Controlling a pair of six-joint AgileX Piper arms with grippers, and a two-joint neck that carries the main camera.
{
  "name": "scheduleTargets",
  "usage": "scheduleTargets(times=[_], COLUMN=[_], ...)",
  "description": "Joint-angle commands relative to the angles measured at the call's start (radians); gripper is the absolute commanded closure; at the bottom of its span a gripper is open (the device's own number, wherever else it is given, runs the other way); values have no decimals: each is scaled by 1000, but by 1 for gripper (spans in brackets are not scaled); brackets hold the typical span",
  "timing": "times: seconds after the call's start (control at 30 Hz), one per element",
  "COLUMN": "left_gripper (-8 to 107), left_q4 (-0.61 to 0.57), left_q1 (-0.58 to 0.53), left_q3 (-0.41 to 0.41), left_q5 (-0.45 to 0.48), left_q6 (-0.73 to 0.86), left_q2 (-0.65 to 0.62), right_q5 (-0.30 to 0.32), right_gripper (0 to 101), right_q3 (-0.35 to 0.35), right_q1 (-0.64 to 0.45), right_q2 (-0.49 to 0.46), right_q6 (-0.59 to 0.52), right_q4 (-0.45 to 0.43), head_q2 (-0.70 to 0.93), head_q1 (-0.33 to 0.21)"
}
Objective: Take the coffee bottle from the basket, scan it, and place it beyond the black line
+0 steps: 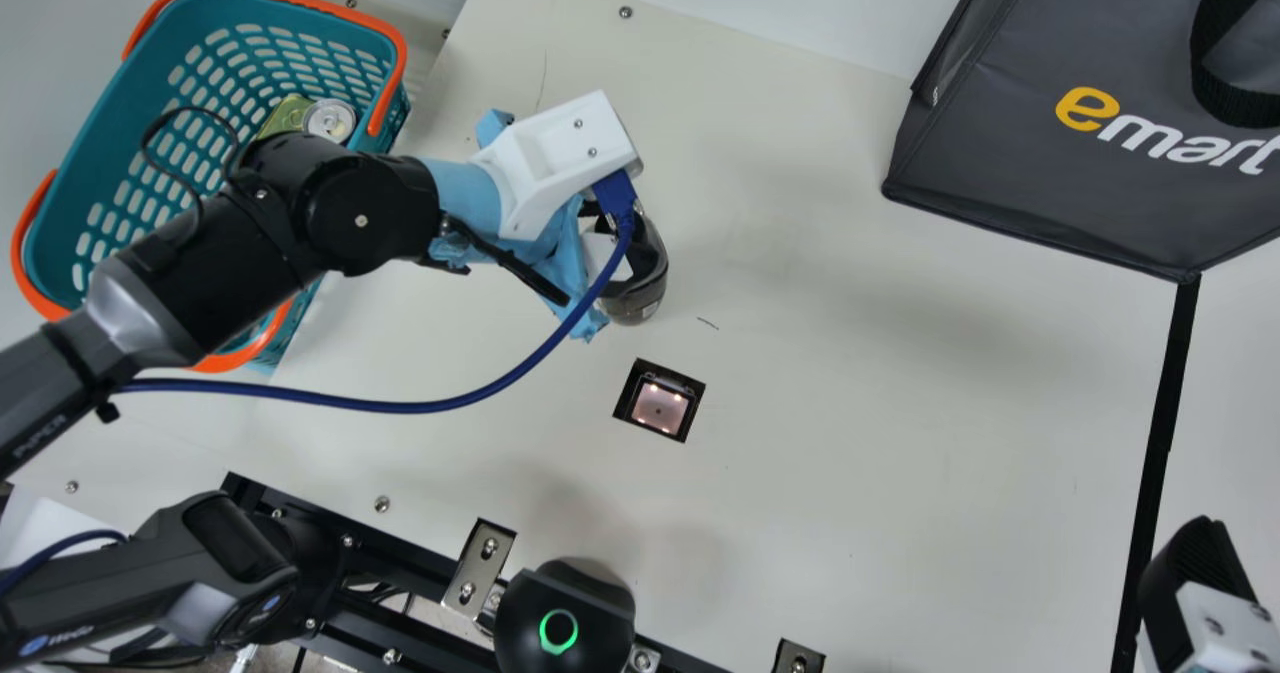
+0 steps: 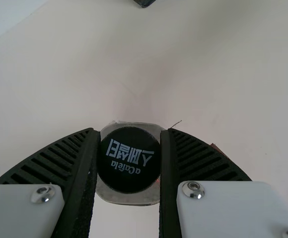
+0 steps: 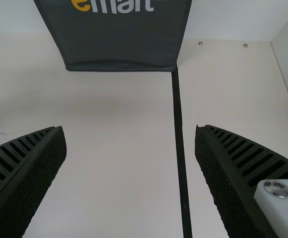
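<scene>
Coffee bottle (image 2: 129,159) part-hidden, clamped in left gripper (image 1: 568,161). Right gripper (image 1: 1200,578) cropped, fingers (image 3: 248,158) apart. Far-left basket (image 1: 80,168): silver-topped item (image 1: 330,120), green item (image 1: 285,115).

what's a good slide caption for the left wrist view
Left gripper holding the coffee bottle between its ribbed fingers, black cap facing the camera, cream table behind.
</scene>
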Motion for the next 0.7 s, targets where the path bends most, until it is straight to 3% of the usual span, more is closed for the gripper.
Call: scheduleTargets(times=[0.0, 0.67], left_gripper=[83, 16], left_q4=[1, -8], left_q1=[0, 10], left_q3=[1, -7], left_q5=[0, 17], left_q6=[-1, 4], left_q2=[0, -6], right_q5=[0, 0], right_gripper=[10, 10], right_q3=[0, 0], right_q1=[0, 0], right_q2=[0, 0], right_q6=[0, 0], right_q4=[0, 0], head_q2=[2, 2], head_q1=[-26, -26])
